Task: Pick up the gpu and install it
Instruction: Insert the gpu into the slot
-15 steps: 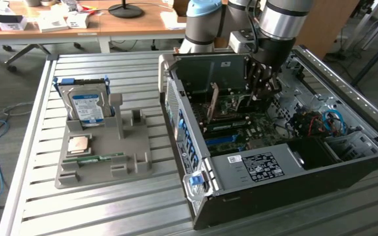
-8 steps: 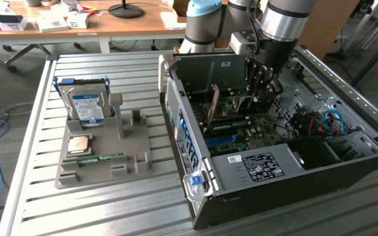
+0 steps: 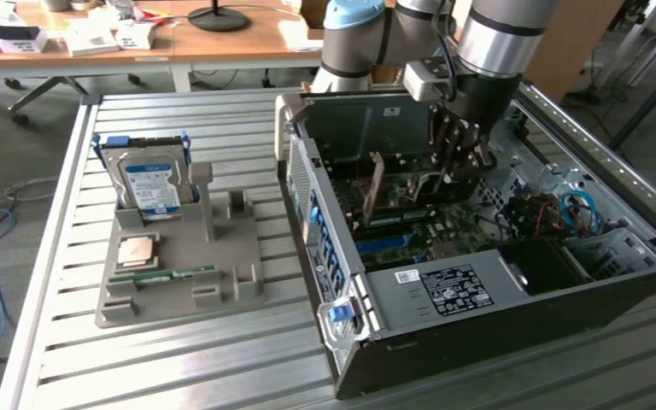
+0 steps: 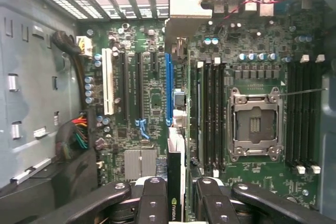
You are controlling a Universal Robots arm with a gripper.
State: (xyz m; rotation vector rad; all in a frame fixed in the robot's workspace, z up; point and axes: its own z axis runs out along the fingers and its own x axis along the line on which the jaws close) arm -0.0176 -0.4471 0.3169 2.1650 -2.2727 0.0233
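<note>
Black jaws pinch the gpu (image 4: 176,195) edge-on over the green motherboard (image 4: 155,98).

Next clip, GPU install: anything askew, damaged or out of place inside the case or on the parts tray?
Nothing stands out. The gpu is held edge-on in the gripper, parallel to the slots of the motherboard. The hard drive stands in its holder on the grey tray.
</note>
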